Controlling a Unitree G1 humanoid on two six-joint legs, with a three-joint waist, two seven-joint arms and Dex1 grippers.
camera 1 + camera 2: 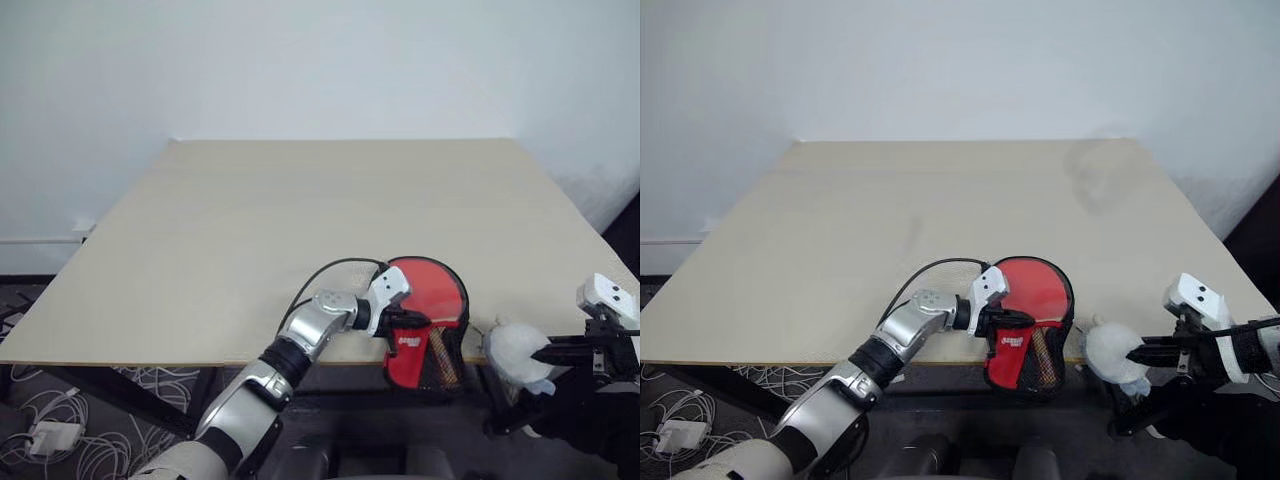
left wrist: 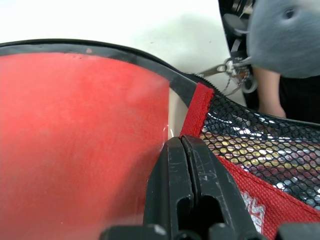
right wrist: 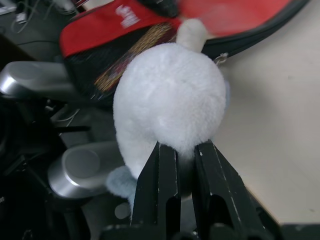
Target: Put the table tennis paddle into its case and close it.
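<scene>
The case (image 1: 432,288) lies at the table's front edge, red with black edging, and its mesh part (image 1: 447,366) and red patch (image 1: 404,356) hang over the edge. The table tennis paddle's light handle (image 1: 1041,356) shows through the mesh, inside the case. My left gripper (image 1: 407,324) is shut, and its fingertips (image 2: 175,145) rest against the case where the red strip meets the mesh. To the right of the case, off the table's edge, my right gripper (image 1: 541,353) is shut on a whitish plush toy (image 3: 170,100). The toy sits close to the case's zip edge.
The light wooden table (image 1: 300,220) stretches away behind the case, and a white wall stands beyond it. A black cable (image 1: 330,270) loops over the table from my left wrist. Loose white cables and a plug block (image 1: 45,432) lie on the floor at the left.
</scene>
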